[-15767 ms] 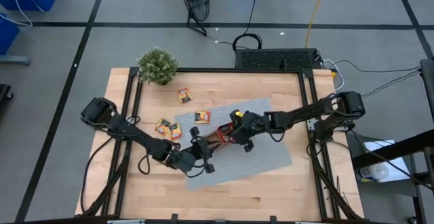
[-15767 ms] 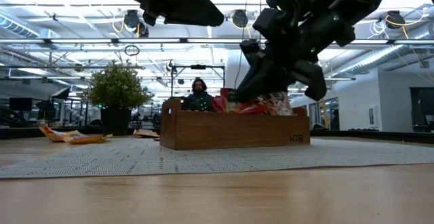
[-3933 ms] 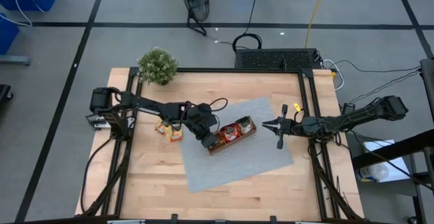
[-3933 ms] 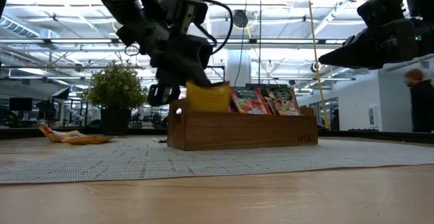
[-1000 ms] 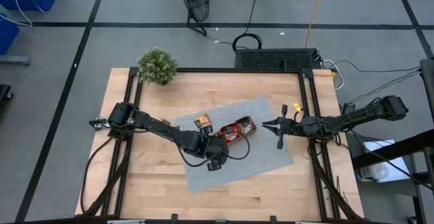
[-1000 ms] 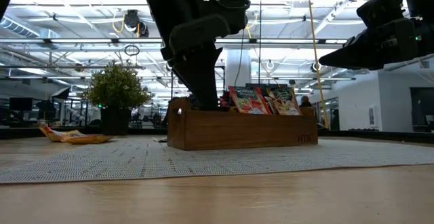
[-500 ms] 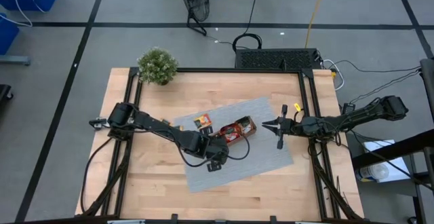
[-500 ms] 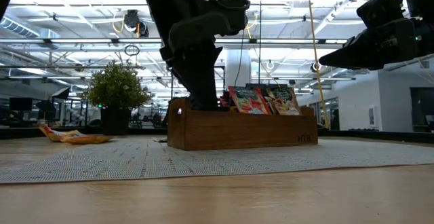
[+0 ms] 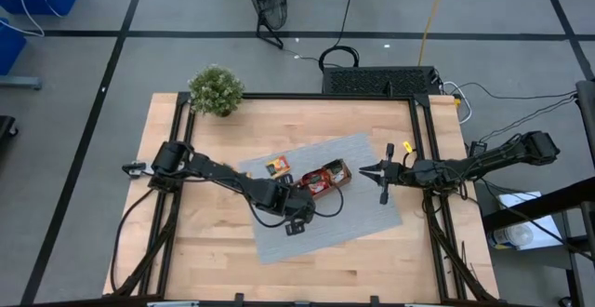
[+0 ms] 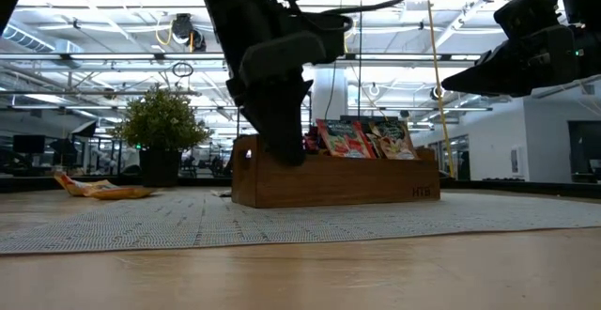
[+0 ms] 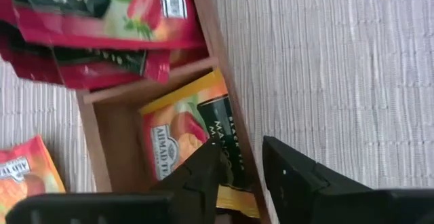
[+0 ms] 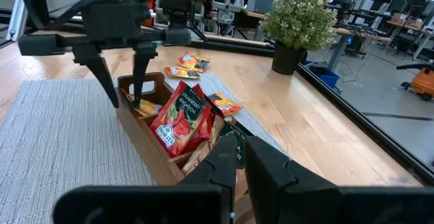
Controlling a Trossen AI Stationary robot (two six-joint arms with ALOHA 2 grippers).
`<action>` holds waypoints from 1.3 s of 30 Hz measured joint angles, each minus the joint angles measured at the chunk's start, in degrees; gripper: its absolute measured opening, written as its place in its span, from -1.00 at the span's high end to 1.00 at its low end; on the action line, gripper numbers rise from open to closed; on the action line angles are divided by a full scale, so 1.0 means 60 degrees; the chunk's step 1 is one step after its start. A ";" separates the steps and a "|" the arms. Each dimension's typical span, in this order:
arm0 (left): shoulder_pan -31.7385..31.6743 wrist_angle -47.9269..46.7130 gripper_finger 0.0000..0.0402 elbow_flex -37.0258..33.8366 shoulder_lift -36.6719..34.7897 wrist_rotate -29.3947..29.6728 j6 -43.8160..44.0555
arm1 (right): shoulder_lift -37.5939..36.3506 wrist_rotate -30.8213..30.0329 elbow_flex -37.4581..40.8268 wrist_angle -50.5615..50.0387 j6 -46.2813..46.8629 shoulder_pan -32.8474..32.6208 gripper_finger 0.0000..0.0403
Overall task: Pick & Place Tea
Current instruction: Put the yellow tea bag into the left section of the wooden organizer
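Hovering over the left end of the wooden tray [image 9: 316,180], the left gripper [image 11: 239,173] has its fingers parted, straddling the tray's side wall, one finger inside the end compartment and one outside. An orange-yellow sachet [image 11: 186,139] lies slanted in that compartment, just at the inner fingertip; whether the finger touches it, I cannot tell, and nothing looks pinched. To finish this step well, I'd say the lift should go straight up, so the inner finger does not drag the sachet back out or snag the wall and shove the tray across the grey mat [image 9: 363,209]. The next compartment is crowded with red sachets [image 11: 102,20] standing tall and leaning, and from the low view they rise above the rim [image 10: 362,139], so a sideways sweep could knock them. More tea waits outside: one sachet [image 9: 276,166] on the mat just to the left of the tray, and another orange one [image 11: 24,176] beside the tray's outer wall. The right gripper [image 9: 363,169] is parked to the right of the tray, fingers closed and empty, far enough not to interfere. The potted plant [image 9: 216,90] sits at the far left corner of the desk [image 9: 223,260], well out of the way.
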State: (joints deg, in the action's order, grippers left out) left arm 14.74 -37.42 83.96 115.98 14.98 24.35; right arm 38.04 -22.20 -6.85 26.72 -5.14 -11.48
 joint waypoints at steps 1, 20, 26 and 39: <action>-0.0007 0.0028 0.46 0.0000 0.0000 0.0000 -0.0047 | 0.0000 -0.0004 0.0000 0.0005 -0.0001 0.0003 0.91; -0.0156 0.0174 0.65 0.0007 -0.0018 -0.0699 -0.0254 | 0.0000 0.0000 0.0000 0.0004 -0.0001 0.0002 0.91; -0.0167 0.0188 0.62 0.0007 -0.0018 -0.0688 -0.0261 | 0.0000 0.0000 0.0000 0.0004 -0.0001 0.0000 0.91; -0.0167 0.0255 0.60 0.0168 -0.0055 -0.0750 -0.0462 | 0.0004 -0.0003 0.0000 0.0000 -0.0001 0.0003 0.91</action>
State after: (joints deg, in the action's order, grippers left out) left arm 13.74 -35.89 84.97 115.66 10.48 21.58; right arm 38.06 -22.22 -6.85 26.72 -5.15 -11.46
